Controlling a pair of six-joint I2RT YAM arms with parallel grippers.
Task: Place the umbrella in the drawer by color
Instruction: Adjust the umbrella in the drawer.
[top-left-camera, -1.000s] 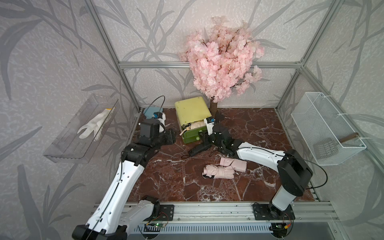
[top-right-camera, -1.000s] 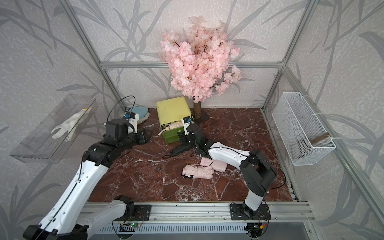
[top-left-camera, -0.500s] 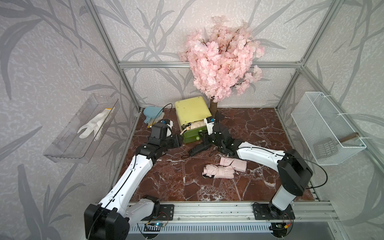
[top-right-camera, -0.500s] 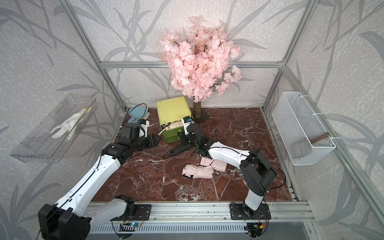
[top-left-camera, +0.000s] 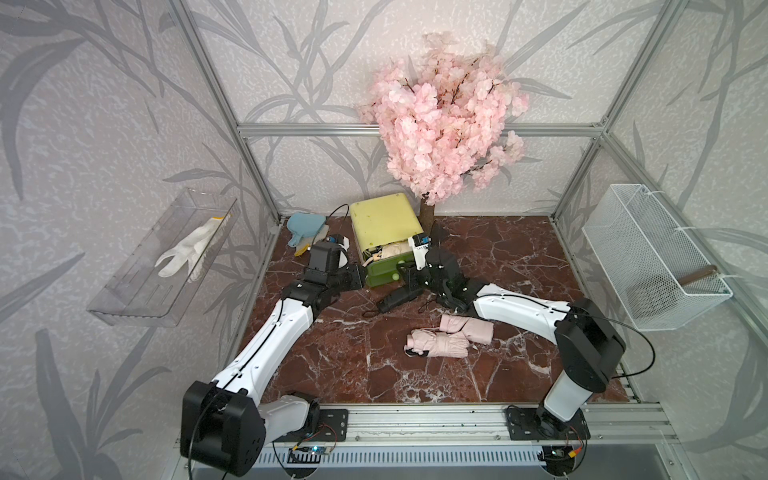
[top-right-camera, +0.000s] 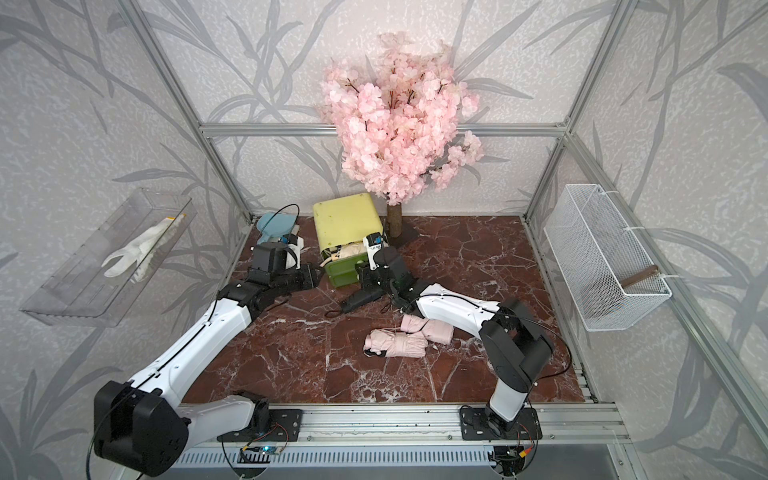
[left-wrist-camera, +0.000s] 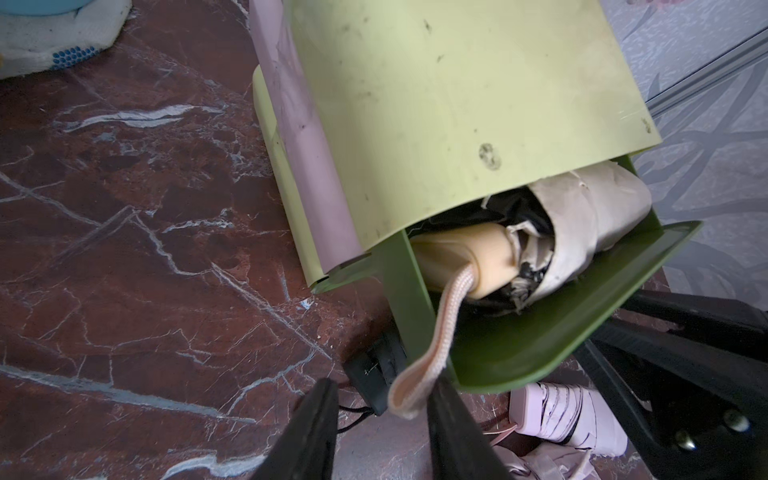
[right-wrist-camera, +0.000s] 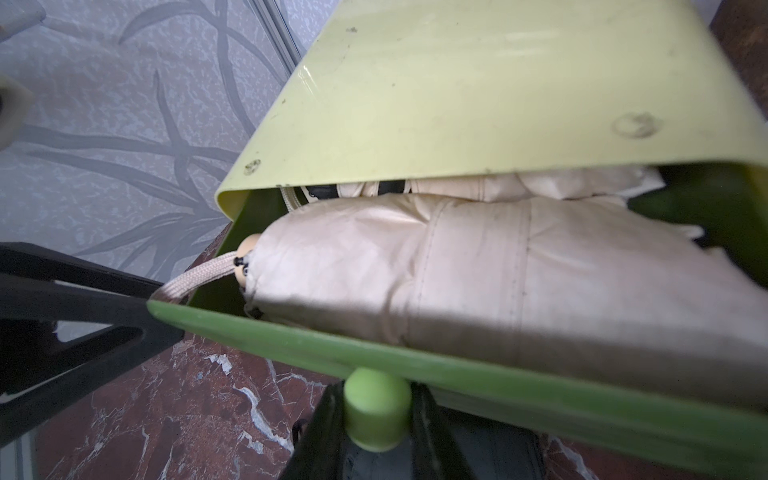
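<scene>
Lying on the counter (top-left-camera: 332, 365) well in front of the drawer unit (top-left-camera: 382, 220), a folded pink umbrella (top-left-camera: 440, 345) rests just beside a second pink bundle (top-left-camera: 469, 328); a black umbrella (top-left-camera: 398, 297) lies closer to the unit's front. At the unit's front corner on the left arm's side, the left tool (left-wrist-camera: 384, 386) stands with jaws apart, a beige wrist strap (left-wrist-camera: 444, 328) hanging loose between them, unclamped. At the unit's front face the right tool (right-wrist-camera: 376, 419) is closed on the green knob (right-wrist-camera: 376, 399) of the pulled-out upper drawer (right-wrist-camera: 457, 370), which holds a beige umbrella (right-wrist-camera: 415, 270). Beside the unit, on its right toward the back, stands a pink blossom tree (top-left-camera: 444, 124).
</scene>
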